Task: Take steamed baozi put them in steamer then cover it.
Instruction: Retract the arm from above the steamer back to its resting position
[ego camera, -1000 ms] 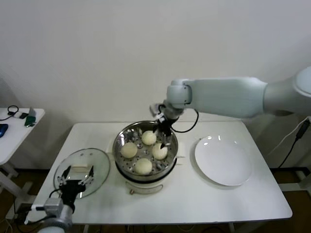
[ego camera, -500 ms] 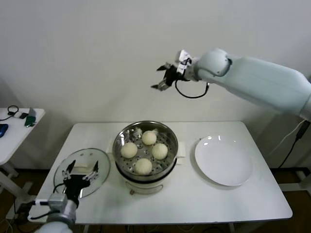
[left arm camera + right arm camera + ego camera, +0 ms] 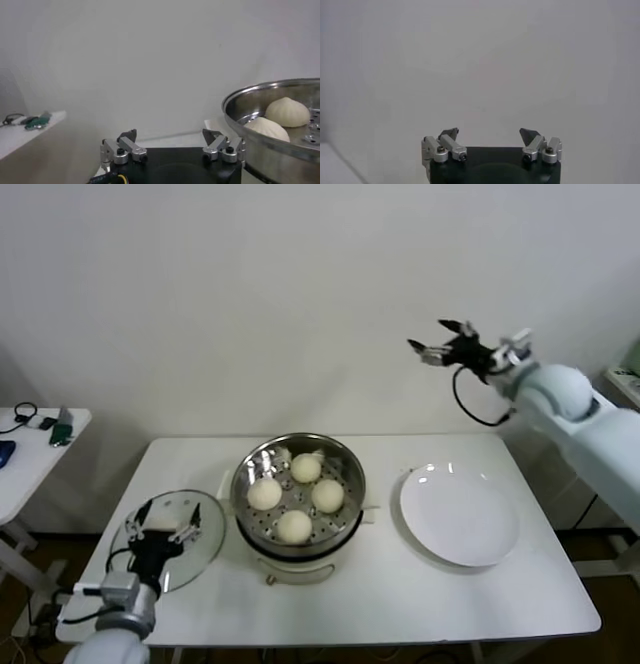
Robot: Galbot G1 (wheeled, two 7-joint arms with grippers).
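Several cream-white baozi (image 3: 294, 495) lie inside the shiny steamer (image 3: 349, 467) on its white pot base at the table's middle. Two of the baozi (image 3: 286, 111) also show in the left wrist view, over the steamer's rim (image 3: 260, 141). My left gripper (image 3: 161, 518) hovers open and empty over the glass lid (image 3: 200, 546), low at the table's left. High up on the right, near the wall, my right gripper (image 3: 430, 346) is open and empty, far from the steamer. In its own wrist view the right gripper (image 3: 489, 134) faces only bare wall.
A flat white plate (image 3: 459, 516) lies on the table to the right of the steamer, bare. A small side table (image 3: 40, 446) with cables and a green item stands at the far left. The white wall runs close behind the table.
My right gripper has risen from the steamer and swung up and to the right, still open. The left gripper has crept a little forward over the lid.
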